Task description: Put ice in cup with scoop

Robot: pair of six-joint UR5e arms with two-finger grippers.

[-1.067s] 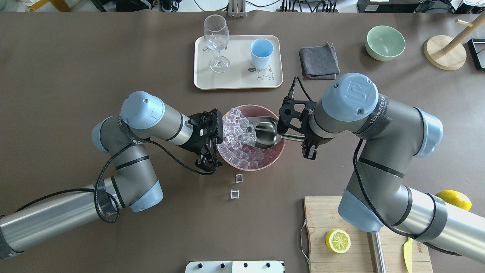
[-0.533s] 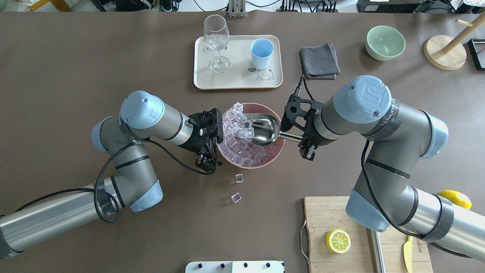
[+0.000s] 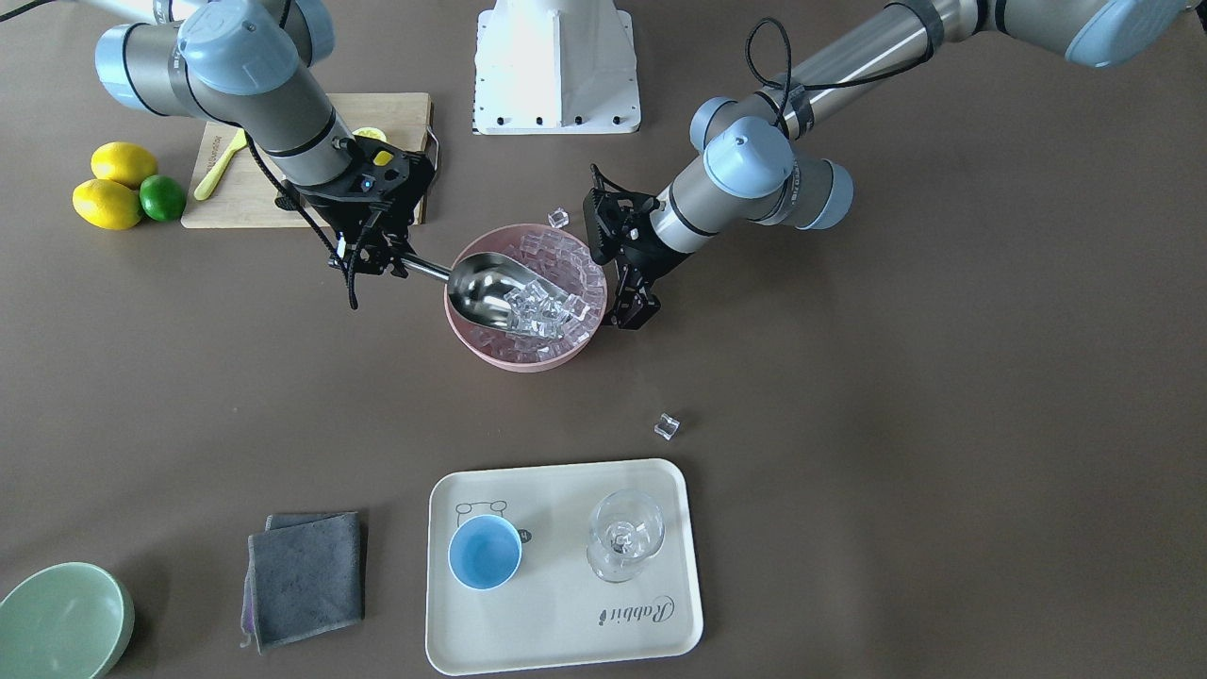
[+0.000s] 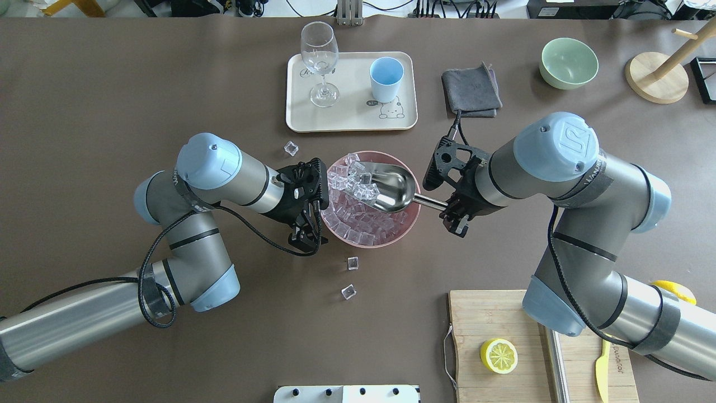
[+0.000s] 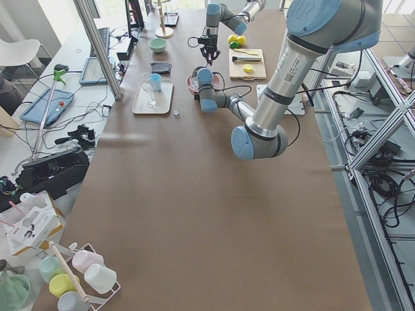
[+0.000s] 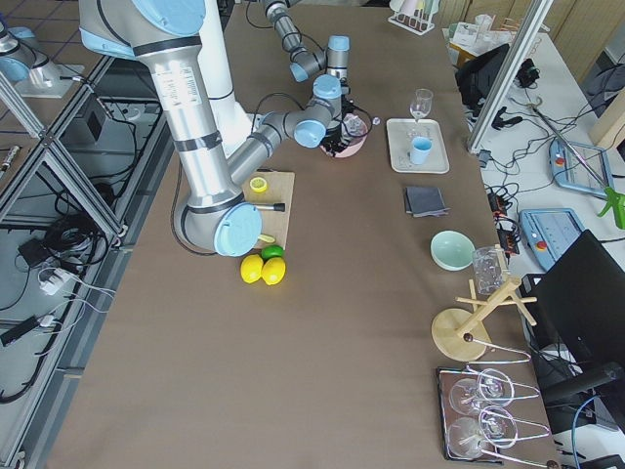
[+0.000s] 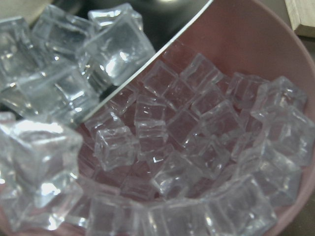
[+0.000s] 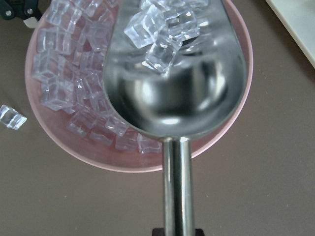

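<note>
My right gripper [image 4: 449, 206] is shut on the handle of the steel scoop [image 4: 391, 190]. It holds the scoop tilted over the pink bowl [image 4: 403, 234], with several ice cubes [image 8: 162, 29] at the scoop's front end. The bowl holds a heap of ice [image 4: 363, 221], seen close up in the left wrist view [image 7: 197, 147]. My left gripper [image 4: 316, 210] sits at the bowl's left rim and is wide open; its fingertips are hidden. The light-blue cup [image 4: 386, 75] stands empty on the cream tray [image 4: 302, 120], beyond the bowl.
A wine glass [image 4: 320, 56] shares the tray. Loose cubes lie on the table, one [image 4: 291, 148] beyond the bowl and two [image 4: 352, 263] in front of it. A grey cloth [image 4: 471, 92], a green bowl [image 4: 568, 62] and a cutting board [image 4: 475, 319] with a lemon half lie to the right.
My right arm has turned the scoop a little with ice in it. One cube has dropped onto the table beyond the bowl's left side. My left arm held still.
</note>
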